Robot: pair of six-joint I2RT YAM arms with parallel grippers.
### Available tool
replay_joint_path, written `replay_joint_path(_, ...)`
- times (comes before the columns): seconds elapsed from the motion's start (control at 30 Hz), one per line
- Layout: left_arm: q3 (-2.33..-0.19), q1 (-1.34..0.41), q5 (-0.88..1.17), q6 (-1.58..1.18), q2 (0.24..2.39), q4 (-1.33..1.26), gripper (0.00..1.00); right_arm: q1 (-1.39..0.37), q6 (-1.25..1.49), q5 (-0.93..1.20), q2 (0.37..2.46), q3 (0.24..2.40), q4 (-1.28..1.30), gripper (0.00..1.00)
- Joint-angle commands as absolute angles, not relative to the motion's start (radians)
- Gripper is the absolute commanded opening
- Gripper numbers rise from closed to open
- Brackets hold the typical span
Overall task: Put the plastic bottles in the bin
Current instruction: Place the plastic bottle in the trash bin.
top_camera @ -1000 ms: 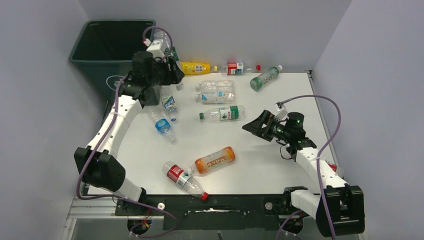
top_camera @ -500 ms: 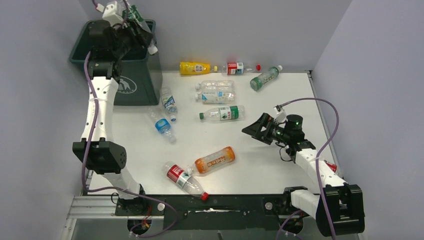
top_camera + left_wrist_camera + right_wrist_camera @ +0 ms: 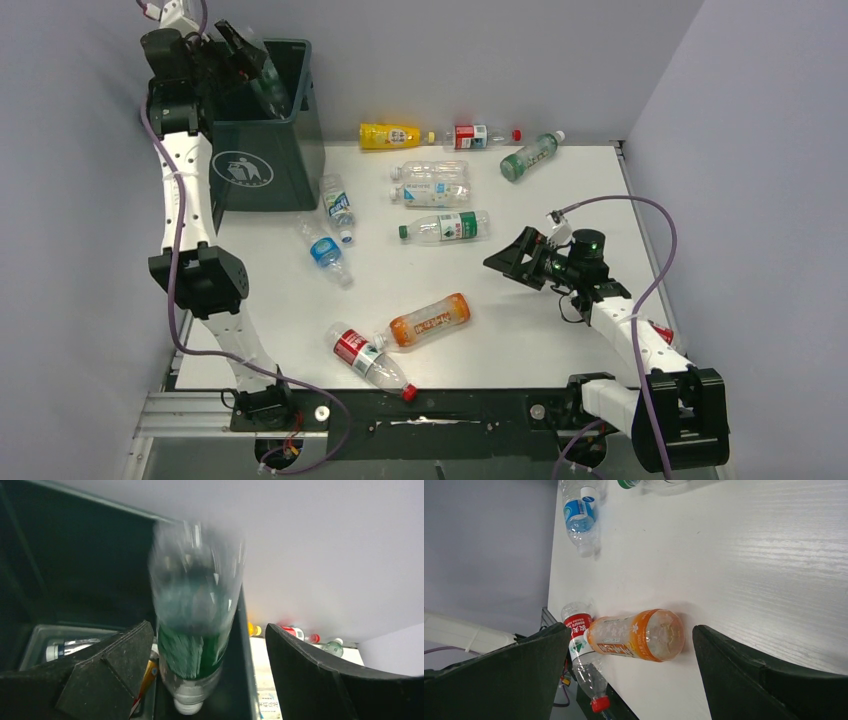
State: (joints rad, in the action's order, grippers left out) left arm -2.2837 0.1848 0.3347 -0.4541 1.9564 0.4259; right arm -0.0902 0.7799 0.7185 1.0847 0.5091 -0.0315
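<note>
My left gripper [image 3: 238, 52] is raised over the dark green bin [image 3: 262, 150], open. In the left wrist view a clear green-labelled bottle [image 3: 195, 630] hangs cap down and blurred between the spread fingers [image 3: 120, 655], over the bin's inside, with a gap to the right finger. The right gripper [image 3: 503, 258] hovers open and empty over the table's right side. In its wrist view it faces an orange bottle [image 3: 636, 634] and a red-labelled bottle [image 3: 580, 645]. Several more plastic bottles lie on the table, among them yellow [image 3: 390, 135], green [image 3: 528, 157] and blue-labelled [image 3: 325, 250] ones.
Another bottle [image 3: 65, 647] lies on the bin's floor. Grey walls close in the white table [image 3: 560, 190] on the left, back and right. The orange bottle [image 3: 430, 320] and the red-labelled bottle [image 3: 368, 357] lie near the front edge.
My left arm swung up and left from the table's back to over the bin, carrying the green-labelled bottle. Its jaws have now spread and the bottle is dropping. The right arm stayed put.
</note>
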Motion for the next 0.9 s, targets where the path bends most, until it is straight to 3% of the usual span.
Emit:
replay_joint_path(0.0,-2.371,0.195,0.272,-0.423,1.995,0.531,0.84,-0.087,0.751,0.741,1.062,0.529,-0.031,0.98)
replay_joint_path(0.23,-2.301,0.173,0.250,-0.411,1.869,0.566,0.84,-0.098,0.733,0.733,1.070,0.529,0.006,0.98)
replay_joint_path(0.43,-2.178,0.048,0.196,-0.350,1.722,0.607,0.85,-0.145,0.744,0.699,1.071,0.493,0.021,0.98)
replay_joint_path(0.87,-1.493,-0.343,0.021,-0.347,1.405,0.466,0.85,-0.414,0.908,0.585,1.154,0.455,-0.107,0.98)
